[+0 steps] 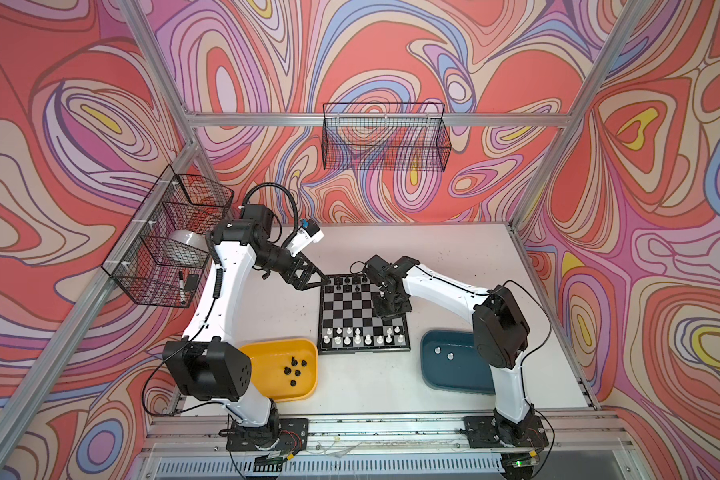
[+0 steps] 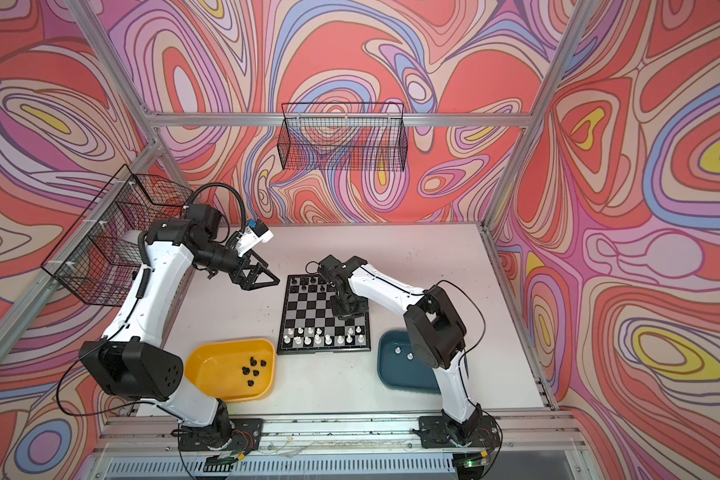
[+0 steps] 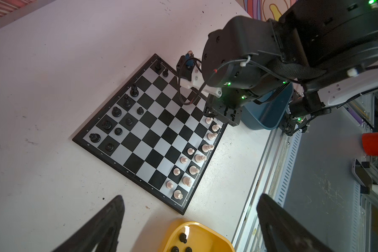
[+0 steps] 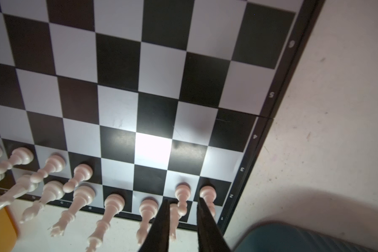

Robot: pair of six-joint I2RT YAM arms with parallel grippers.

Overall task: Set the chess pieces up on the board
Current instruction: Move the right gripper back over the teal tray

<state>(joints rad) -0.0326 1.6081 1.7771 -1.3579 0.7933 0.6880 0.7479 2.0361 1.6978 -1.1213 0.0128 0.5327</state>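
Gripper on the right (image 4: 183, 199) is above the board, clear of the white pawns (image 4: 182, 191), jaws narrowly parted and not gripping — best lifting straight up, sparing neighbouring pieces (image 4: 148, 206).

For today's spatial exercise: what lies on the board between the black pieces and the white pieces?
Bare squares only: between the black pieces and the white pieces the board holds nothing, as both wrist views show.
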